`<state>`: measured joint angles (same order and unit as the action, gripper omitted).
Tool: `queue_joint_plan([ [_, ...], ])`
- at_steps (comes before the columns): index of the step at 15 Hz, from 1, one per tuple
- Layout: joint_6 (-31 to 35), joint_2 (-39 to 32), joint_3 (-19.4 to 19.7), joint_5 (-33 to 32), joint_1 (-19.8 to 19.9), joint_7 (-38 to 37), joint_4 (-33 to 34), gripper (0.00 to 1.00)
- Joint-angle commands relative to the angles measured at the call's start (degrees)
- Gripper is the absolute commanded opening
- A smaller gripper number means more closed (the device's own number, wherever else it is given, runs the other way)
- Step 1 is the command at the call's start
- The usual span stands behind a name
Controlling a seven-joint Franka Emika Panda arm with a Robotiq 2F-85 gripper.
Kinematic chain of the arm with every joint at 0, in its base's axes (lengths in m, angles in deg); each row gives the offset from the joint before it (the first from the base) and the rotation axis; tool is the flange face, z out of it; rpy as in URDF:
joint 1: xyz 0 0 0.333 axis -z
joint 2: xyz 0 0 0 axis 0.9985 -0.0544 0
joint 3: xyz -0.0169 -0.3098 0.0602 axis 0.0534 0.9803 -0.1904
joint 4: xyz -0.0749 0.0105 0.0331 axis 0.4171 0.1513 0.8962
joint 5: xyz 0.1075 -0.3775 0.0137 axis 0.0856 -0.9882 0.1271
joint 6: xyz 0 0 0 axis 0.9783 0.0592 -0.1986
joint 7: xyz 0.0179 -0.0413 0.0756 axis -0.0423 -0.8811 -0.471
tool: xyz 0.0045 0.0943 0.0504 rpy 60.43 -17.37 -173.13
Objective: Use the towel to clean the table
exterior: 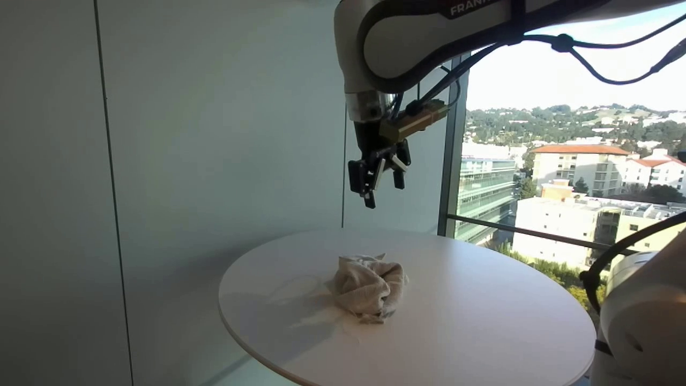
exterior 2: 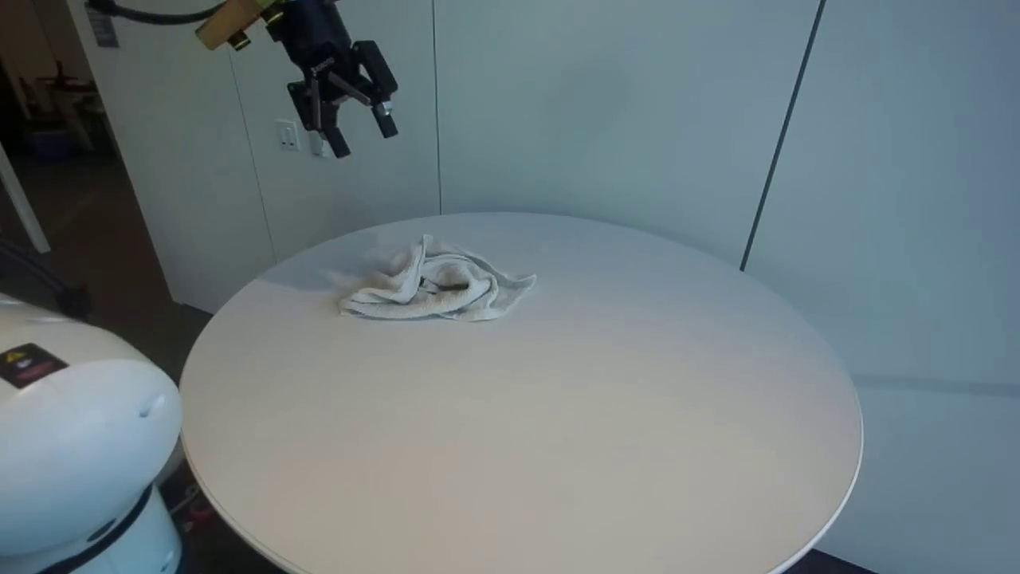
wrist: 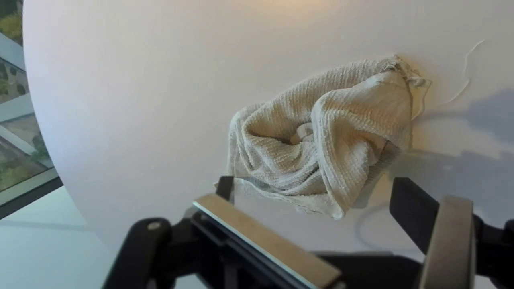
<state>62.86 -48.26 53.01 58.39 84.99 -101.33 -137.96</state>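
A crumpled beige-white towel (exterior: 364, 289) lies in a loose heap on the round white table (exterior: 471, 327). In an exterior view the towel (exterior 2: 470, 291) sits a little left of the middle of the table (exterior 2: 518, 430). My gripper (exterior: 385, 192) hangs well above the towel, apart from it, with its fingers pointing down. It also shows open in an exterior view (exterior 2: 363, 139). In the wrist view the two fingers (wrist: 315, 188) are wide apart with nothing held between them. The towel (wrist: 353, 108) shows beyond the fingertips, with folds and a raised edge.
A thin pale thread (wrist: 466, 76) lies on the table beside the towel. A pale wall (exterior: 225, 134) stands behind the table, and a window (exterior: 568, 177) is at one side. The robot's white base (exterior 2: 80, 446) stands close to the table's edge.
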Motion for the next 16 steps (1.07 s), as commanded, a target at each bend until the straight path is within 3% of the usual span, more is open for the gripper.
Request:
queue_joint_plan([
  [1,3.5,-4.7,5.2,-0.1,1.9,2.3,1.8,1.00],
  [5,10.2,-12.7,8.2,1.2,2.1,5.0,3.1,1.00],
  [10,18.3,-23.3,8.3,5.5,0.2,8.8,4.7,1.00],
  [15,13.9,-29.6,8.5,17.1,-1.2,10.8,3.9,1.00],
  [16,13.1,-30.6,8.3,16.8,-1.2,8.9,3.6,1.00],
])
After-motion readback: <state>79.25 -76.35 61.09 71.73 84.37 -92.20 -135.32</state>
